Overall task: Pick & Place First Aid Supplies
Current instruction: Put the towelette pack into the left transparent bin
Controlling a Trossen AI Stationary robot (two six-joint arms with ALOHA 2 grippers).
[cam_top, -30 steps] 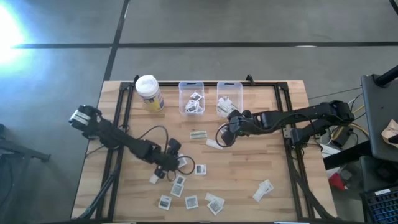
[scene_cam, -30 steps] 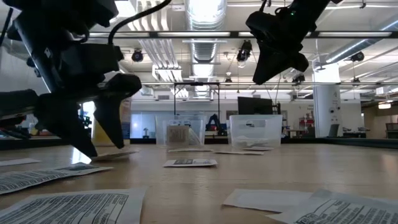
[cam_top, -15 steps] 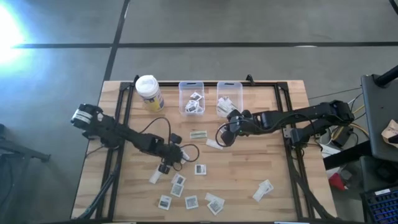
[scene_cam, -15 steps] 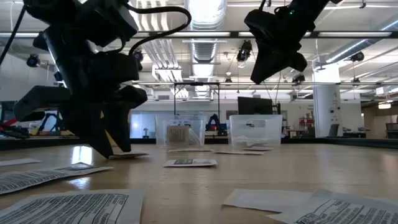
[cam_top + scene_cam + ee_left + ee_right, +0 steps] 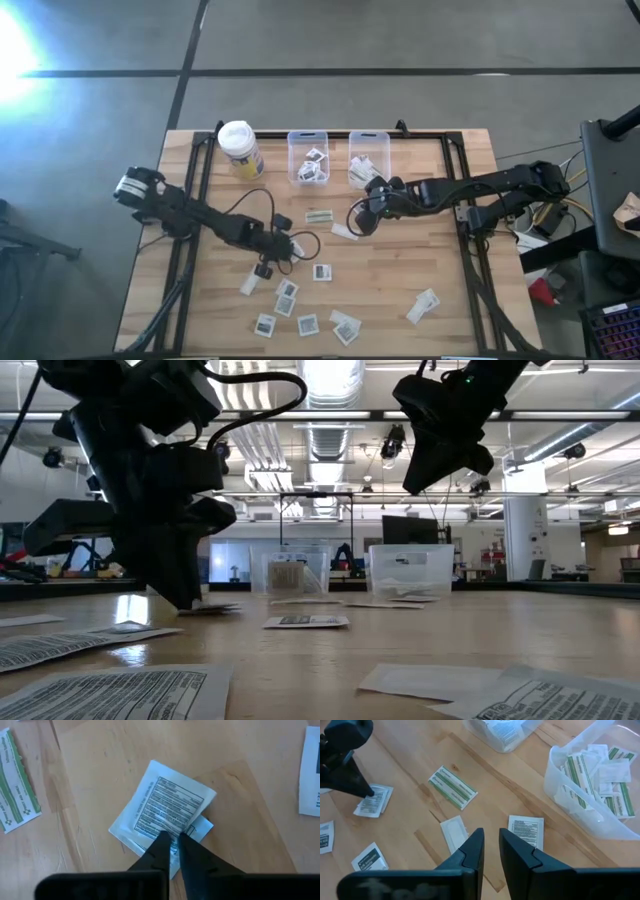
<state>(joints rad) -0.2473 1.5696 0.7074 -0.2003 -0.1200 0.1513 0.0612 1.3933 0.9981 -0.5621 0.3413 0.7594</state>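
- My left gripper (image 5: 172,837), arm stretched low toward the desk's middle, pinches a square white packet (image 5: 162,810) lying flat on the wood.
- My right gripper (image 5: 491,845) hovers near the far edge's bins (image 5: 308,157), fingers narrowly parted, holding nothing.

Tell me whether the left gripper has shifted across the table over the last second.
Yes. In the high view the left gripper has moved slightly toward the far edge, and its fingers have closed on a printed packet.
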